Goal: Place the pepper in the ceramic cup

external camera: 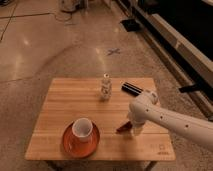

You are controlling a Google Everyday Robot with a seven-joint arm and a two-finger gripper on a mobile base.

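Note:
The pepper (123, 128) is a small dark-red chili lying on the wooden table (65, 102), right of centre near the front. My gripper (134, 129) is low over the table at the pepper's right end, at the tip of the white arm (170, 120) that comes in from the right. The ceramic cup (82, 128) is white and stands upright on an orange-red saucer (80, 142) at the front left, about a hand's width left of the pepper.
A small clear bottle with a white cap (105, 87) stands at the table's back middle. A black oblong case (132, 89) lies at the back right, partly behind the arm. Polished floor surrounds the table; dark equipment runs along the right.

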